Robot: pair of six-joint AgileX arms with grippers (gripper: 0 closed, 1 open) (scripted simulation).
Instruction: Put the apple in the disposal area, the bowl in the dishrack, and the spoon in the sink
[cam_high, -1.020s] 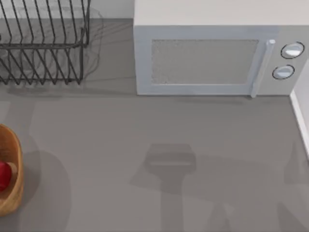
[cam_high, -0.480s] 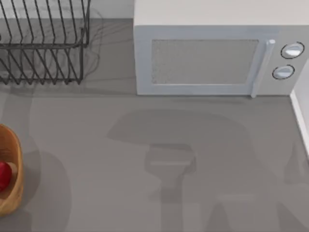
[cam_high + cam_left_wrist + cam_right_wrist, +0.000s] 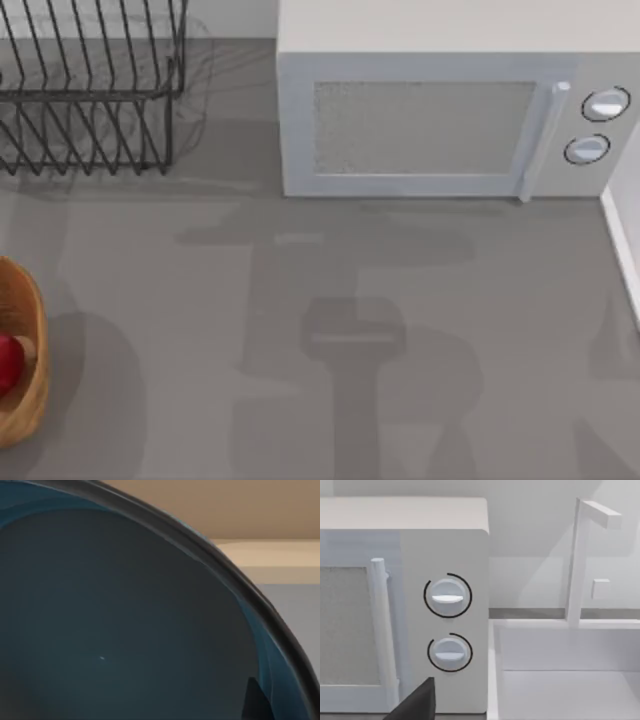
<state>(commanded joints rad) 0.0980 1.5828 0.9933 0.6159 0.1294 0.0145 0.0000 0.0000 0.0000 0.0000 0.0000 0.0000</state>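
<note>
Close before the left wrist camera sits the bowl (image 3: 125, 620), its dark blue-grey inside turned toward the lens and its thin dark rim curving across the view. A small dark piece of the left end effector (image 3: 255, 702) lies against the inner wall near the rim. I cannot tell how far that end effector is open or whether it grips the bowl. In the right wrist view a dark corner of the right end effector (image 3: 415, 702) juts up nearest the lens, and its opening cannot be told either. Beyond it stands the white microwave (image 3: 445, 605), with its upright door handle and two round dials one above the other. Just beside the microwave is the sink (image 3: 560, 645), a pale basin with a straight raised rim and a white faucet (image 3: 574, 565) rising at its back. From above, the tan-orange disposal area (image 3: 30, 330) sits at the table's (image 3: 200, 300) left edge, and the red apple (image 3: 8, 362) rests inside it. Broad soft shadows fall across the middle of the table. Farther back, the dark wire dishrack (image 3: 90, 100) stands at the far left, well apart from the bin. The microwave fills the far middle and right, and the sink's white rim runs along the right edge.
</note>
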